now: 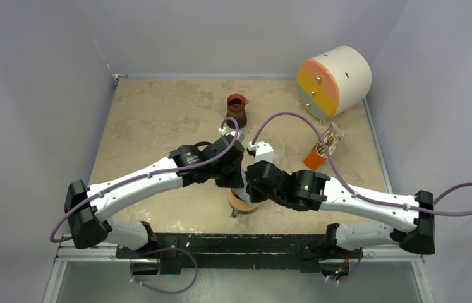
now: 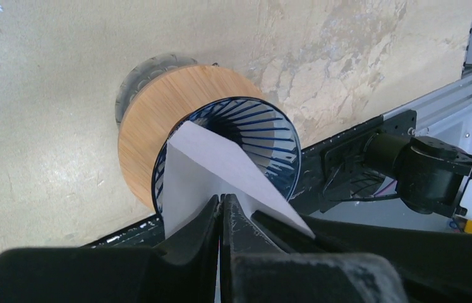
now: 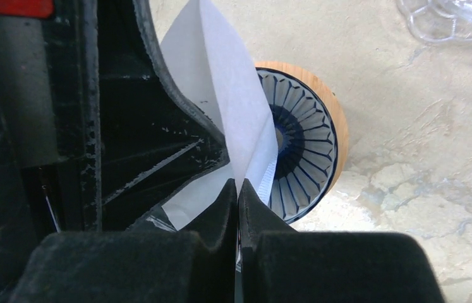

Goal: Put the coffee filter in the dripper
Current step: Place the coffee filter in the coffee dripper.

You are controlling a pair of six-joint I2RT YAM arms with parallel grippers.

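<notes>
Close to the near edge of the table [image 1: 151, 113], about midway across, the coffee filter [image 2: 214, 167] is pinched from both sides. The left gripper [image 2: 222, 202] is clamped on one fold of the white paper and the right gripper [image 3: 238, 186] is clamped on the opposite seam, each with its jaws pressed flat together. The filter is held as a half-opened cone whose point is aimed into the mouth of the dripper [image 2: 265, 136], over it but not seated; whether paper touches the ribs cannot be told. The dripper is carried on a wooden ring [image 2: 151, 120] above clear glass. The paper is judged very light, limp and easily creased or torn, so it is best taken by its upper rim, leaving the point free, and let go gently. Farther off a dark pitcher [image 1: 237, 110] is seen, to its right an orange holder [image 1: 323, 148], and at the far right corner a pale drum [image 1: 334, 79].
</notes>
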